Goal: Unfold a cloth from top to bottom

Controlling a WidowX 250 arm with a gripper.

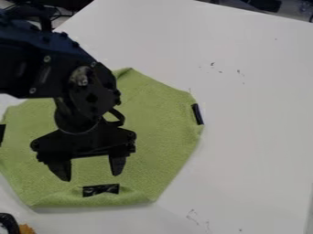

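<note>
The black gripper (92, 177) hangs over the lower middle of the green cloth, its two fingers spread apart with only cloth visible between them. Spread on the white table, the green cloth (160, 137) has a folded, slightly raised lower edge. Black tape (101, 190) lies on that lower fold, just below the fingertips. More black tape marks the cloth's right edge and left edge. The arm covers the upper left part of the cloth. Whether the fingertips touch the cloth, I cannot tell.
The white table (256, 114) extends to the right of the cloth and bears small dark marks. A black and orange object (24, 229) sits at the bottom left corner. The table's far edge runs along the top right, with dark items beyond it.
</note>
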